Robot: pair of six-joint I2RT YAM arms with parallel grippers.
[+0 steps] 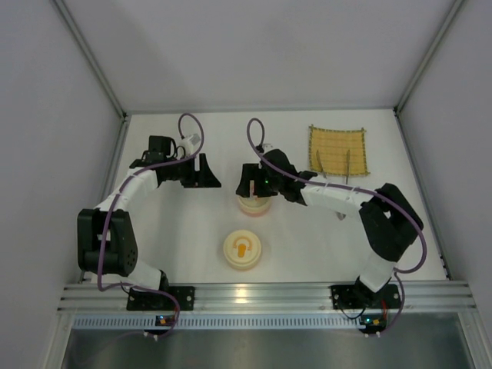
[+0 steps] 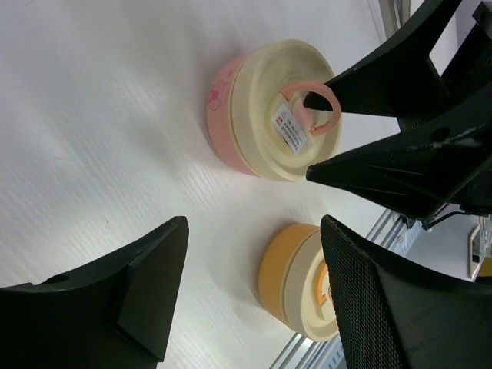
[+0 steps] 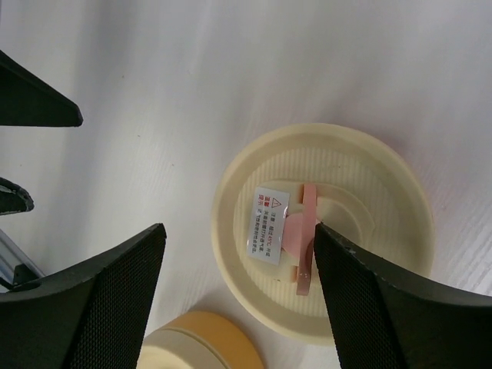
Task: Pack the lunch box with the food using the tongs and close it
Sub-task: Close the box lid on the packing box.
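Observation:
The lunch box shows as two closed bowls. A pink bowl with a cream lid [image 1: 254, 204] [image 2: 261, 115] [image 3: 323, 231] stands mid-table, its pink ring handle [image 2: 311, 108] [image 3: 307, 238] raised. An orange bowl with a cream lid [image 1: 243, 249] [image 2: 296, 280] [image 3: 200, 342] sits nearer the arms. My right gripper [image 1: 250, 187] [image 3: 238, 231] hangs open over the pink bowl's lid, one finger right beside the handle. My left gripper [image 1: 209, 173] [image 2: 254, 231] is open and empty, left of the pink bowl. The tongs [image 1: 347, 165] lie only partly on the mat. No food shows.
The yellow woven mat [image 1: 338, 150] lies at the back right. White walls close the table on three sides, and an aluminium rail [image 1: 261, 294] runs along the near edge. My right gripper's fingers [image 2: 384, 77] reach into the left wrist view over the pink bowl.

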